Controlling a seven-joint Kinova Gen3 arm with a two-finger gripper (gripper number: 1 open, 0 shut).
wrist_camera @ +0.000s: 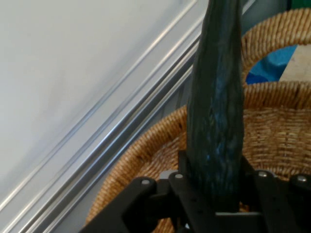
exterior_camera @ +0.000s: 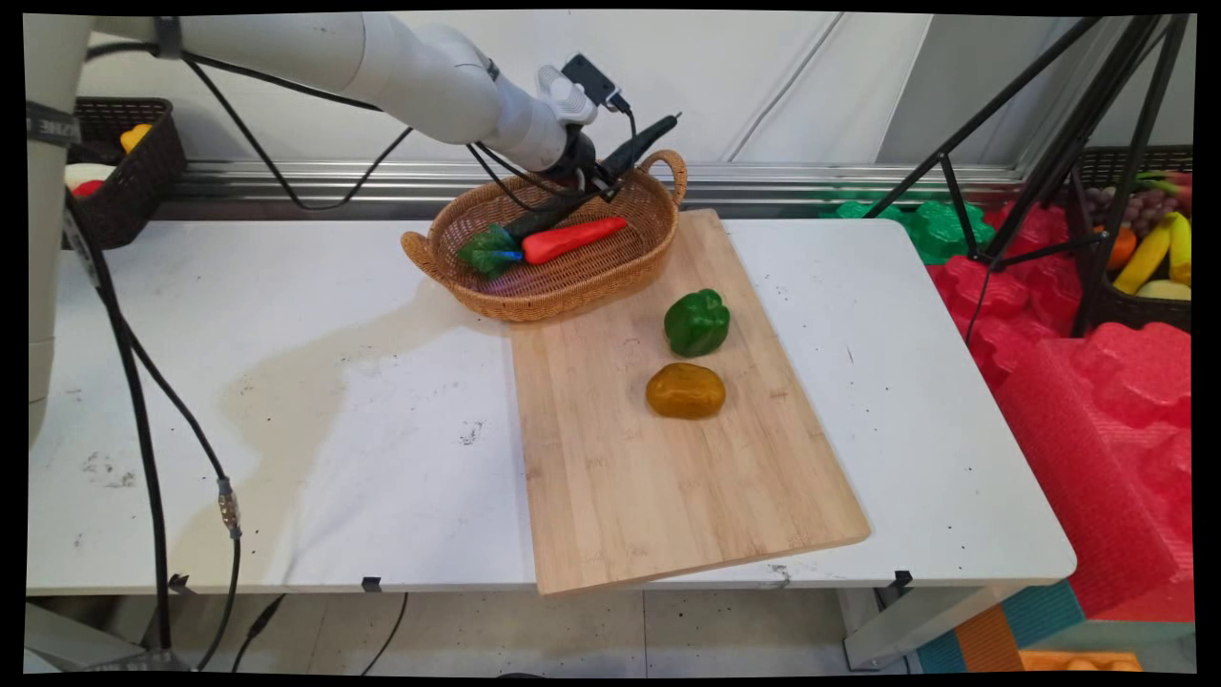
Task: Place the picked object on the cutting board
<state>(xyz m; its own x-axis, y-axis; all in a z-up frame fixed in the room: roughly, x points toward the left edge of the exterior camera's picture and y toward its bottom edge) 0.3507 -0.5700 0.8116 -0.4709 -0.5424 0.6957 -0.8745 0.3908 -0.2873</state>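
My gripper [exterior_camera: 584,179] hangs over the back of a wicker basket [exterior_camera: 658,250] and is shut on a long dark green cucumber [exterior_camera: 539,218]. The cucumber is held near its middle and tilted, its low end inside the basket and its other end sticking up past the rim. Under it in the basket lies an orange-red carrot [exterior_camera: 572,239] with a green leafy top [exterior_camera: 486,251]. In the hand view the cucumber [wrist_camera: 216,111] rises from between the fingers of the gripper [wrist_camera: 214,187], with the basket's woven wall [wrist_camera: 277,136] behind it.
A wooden cutting board [exterior_camera: 658,477] lies in front of the basket, bearing a green bell pepper [exterior_camera: 696,322] and a brownish-yellow potato [exterior_camera: 685,390]. A dark basket [exterior_camera: 129,176] stands at the back left. A black tripod [exterior_camera: 1040,143] and red foam [exterior_camera: 1097,382] are at the right.
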